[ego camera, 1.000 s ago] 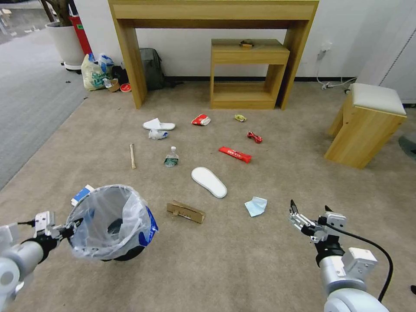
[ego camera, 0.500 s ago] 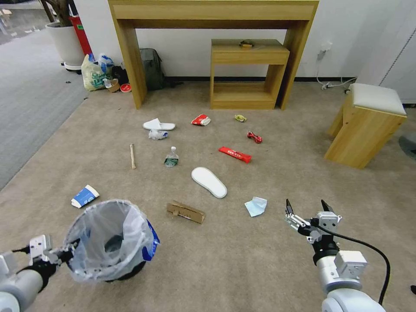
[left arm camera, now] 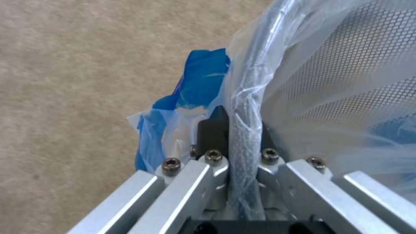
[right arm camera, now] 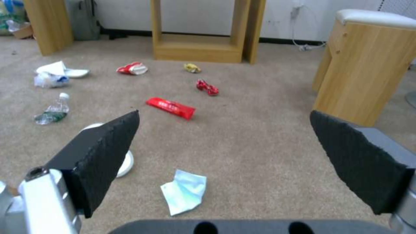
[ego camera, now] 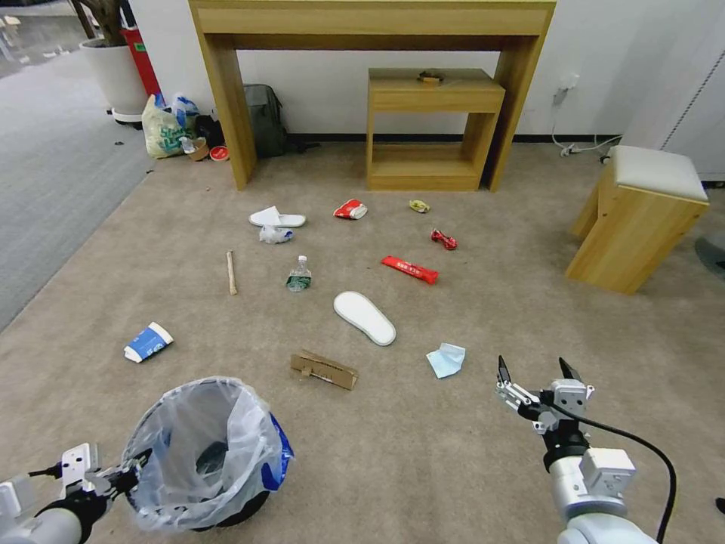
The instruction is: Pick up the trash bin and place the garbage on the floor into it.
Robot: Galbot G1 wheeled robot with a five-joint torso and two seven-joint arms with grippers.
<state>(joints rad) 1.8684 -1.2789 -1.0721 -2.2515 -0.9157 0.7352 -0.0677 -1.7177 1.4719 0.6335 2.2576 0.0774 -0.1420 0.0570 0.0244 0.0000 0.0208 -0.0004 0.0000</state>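
Ahead of your right gripper [ego camera: 534,370] the blue tissue [ego camera: 446,360] lies nearest, just beyond its tips and a little toward your left, with nothing on the beige carpet floor [ego camera: 423,453] between them. Past the tissue lies one white slipper [ego camera: 365,317], sole up, and beyond that the long red wrapper [ego camera: 409,269], a crumpled red wrapper [ego camera: 444,239] and a small yellow wrapper [ego camera: 419,205]. The wooden stool [ego camera: 638,219] with the pale cushion stands well off to that gripper's right, clear of the litter. Against the far wall are the tall wooden table [ego camera: 370,30] and the smaller shelf unit [ego camera: 432,128] beneath it.

Between your two grippers lies the cardboard strip [ego camera: 324,369]. Farther out on the left are the green-label bottle [ego camera: 299,275], the wooden stick [ego camera: 231,272], the second slipper [ego camera: 276,218] and, ahead of the left gripper, the blue and white paper cup [ego camera: 148,342] on its side.

Your right gripper is spread wide and holds nothing; in the right wrist view the tissue [right arm camera: 184,191] sits in the gap between its black pads [right arm camera: 108,156].

Your left gripper [left arm camera: 236,130] is clamped on the trash bin [ego camera: 204,453] at its near rim, one finger outside the bag-wrapped rim and one inside. The bin hangs low at your left, mouth open upward and tilted slightly; whether its base touches the carpet you cannot tell.
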